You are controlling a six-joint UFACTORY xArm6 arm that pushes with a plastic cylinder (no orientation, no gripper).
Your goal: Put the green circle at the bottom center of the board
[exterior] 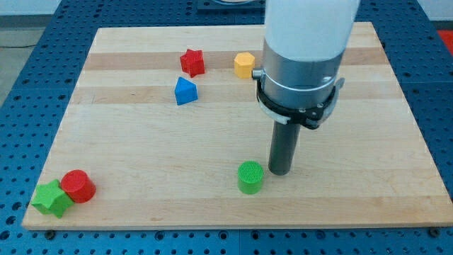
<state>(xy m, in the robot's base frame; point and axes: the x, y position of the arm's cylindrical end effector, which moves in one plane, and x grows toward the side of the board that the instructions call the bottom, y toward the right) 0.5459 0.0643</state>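
My tip [279, 172] – a bare rod with no jaws – sits just right of the small green plastic circle block [250, 176], already near the wooden board's [141, 142] bottom middle – maybe 1 tiny nudge.

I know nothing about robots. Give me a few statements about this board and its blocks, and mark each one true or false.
1. My tip is just to the view's right of the green circle. True.
2. The red cylinder sits by the green star at the board's bottom left. True.
3. The yellow block is at the view's bottom. False: it is near the top, right of the red star.
4. The blue block touches the green circle. False: they are far apart.
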